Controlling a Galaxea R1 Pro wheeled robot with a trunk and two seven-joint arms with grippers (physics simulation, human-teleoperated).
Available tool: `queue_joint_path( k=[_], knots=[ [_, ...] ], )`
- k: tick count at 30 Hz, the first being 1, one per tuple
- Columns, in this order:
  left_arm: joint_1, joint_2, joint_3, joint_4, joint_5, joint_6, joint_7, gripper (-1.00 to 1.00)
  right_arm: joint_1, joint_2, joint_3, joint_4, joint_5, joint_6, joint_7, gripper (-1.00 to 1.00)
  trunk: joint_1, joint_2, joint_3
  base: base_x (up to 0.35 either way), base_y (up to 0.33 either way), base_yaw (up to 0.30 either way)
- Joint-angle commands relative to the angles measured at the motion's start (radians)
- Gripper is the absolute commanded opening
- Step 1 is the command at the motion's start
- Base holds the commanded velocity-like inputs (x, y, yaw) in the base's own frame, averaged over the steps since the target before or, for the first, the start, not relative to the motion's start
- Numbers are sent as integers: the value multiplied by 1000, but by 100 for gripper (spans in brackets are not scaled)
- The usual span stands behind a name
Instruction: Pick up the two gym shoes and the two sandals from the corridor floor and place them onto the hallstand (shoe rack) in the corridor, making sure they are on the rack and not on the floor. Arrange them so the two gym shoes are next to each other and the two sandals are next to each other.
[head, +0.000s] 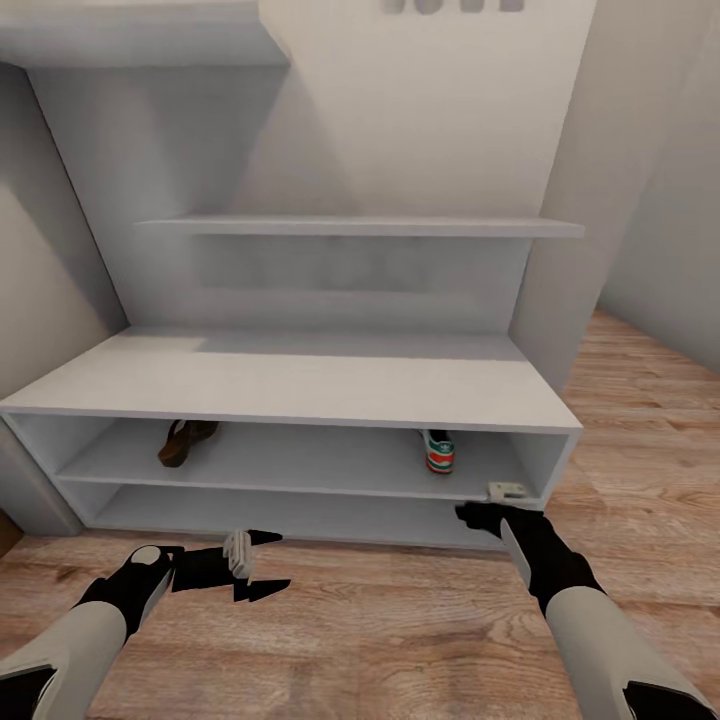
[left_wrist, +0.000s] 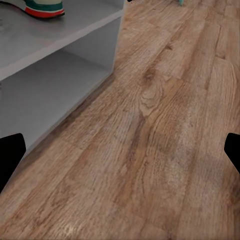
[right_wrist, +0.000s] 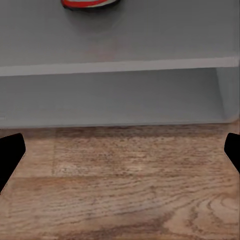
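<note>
The pale grey hallstand stands in front of me, a low bench with two open slots. One dark brown sandal lies at the left of the upper slot. One gym shoe sits at the right of that slot, heel toward me, and shows as the gym shoe and as a red sole edge. My left gripper hovers open and empty over the corridor floor before the rack. My right gripper is open and empty by the lower slot's right end.
Stepped wall shelves rise above the bench. A beige wall closes in on the right, with plank floor running back beside it. In the left wrist view a small teal bit shows on the far floor, too small to identify.
</note>
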Motion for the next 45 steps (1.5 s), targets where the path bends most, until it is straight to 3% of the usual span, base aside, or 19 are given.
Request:
queue_joint_path(
  k=[1,11,29,45],
  knots=[
    [-1,-1,9,0,-9,-5,-4,100,0,1,-5,-2,9,1,9,100,0,0,-1,0,0,0],
    [-1,-1,9,0,-8,-5,-3,100,0,4,-5,0,8,-151,7,100,0,0,-1,-8,1,-23],
    [-1,-1,10,0,-8,-5,-3,100,0,4,-7,3,6,-167,8,100,0,0,-1,-248,63,-23],
    [-1,1,12,-1,-7,-5,0,100,0,4,-28,9,6,-167,8,100,0,0,-1,-16,4,-276]
  ],
)
